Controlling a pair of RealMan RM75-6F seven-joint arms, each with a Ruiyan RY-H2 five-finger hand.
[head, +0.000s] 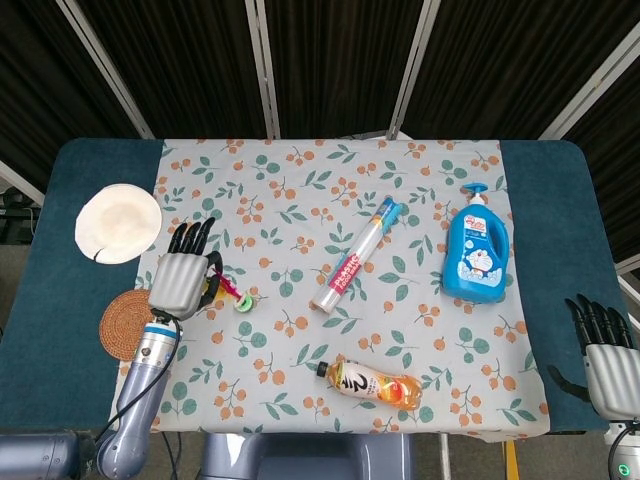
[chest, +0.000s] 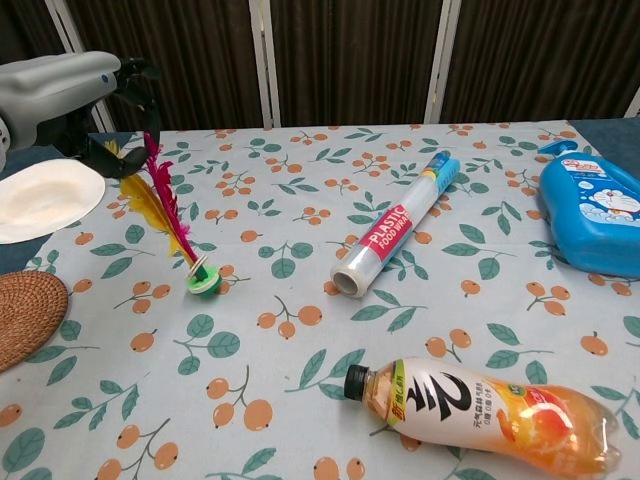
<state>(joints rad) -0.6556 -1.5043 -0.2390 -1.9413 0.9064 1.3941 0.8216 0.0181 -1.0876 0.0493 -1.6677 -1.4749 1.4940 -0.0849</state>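
My left hand (head: 180, 278) (chest: 75, 95) hovers over the left side of the flowered cloth and pinches the red and yellow feathers of a shuttlecock (chest: 165, 205). The shuttlecock leans tilted, and its green base (chest: 203, 283) (head: 245, 300) is down at the cloth, right of the hand. Whether the base touches the cloth is unclear. My right hand (head: 605, 355) hovers at the table's near right corner, off the cloth, with fingers stretched out and nothing in it. It does not show in the chest view.
A cling film roll (head: 358, 255) (chest: 392, 227) lies mid-cloth. A blue pump bottle (head: 475, 250) (chest: 592, 215) lies at the right, an orange drink bottle (head: 372, 382) (chest: 490, 415) near the front edge. A white round pad (head: 118, 222) (chest: 45, 198) and woven coaster (head: 128, 323) (chest: 25, 318) sit left.
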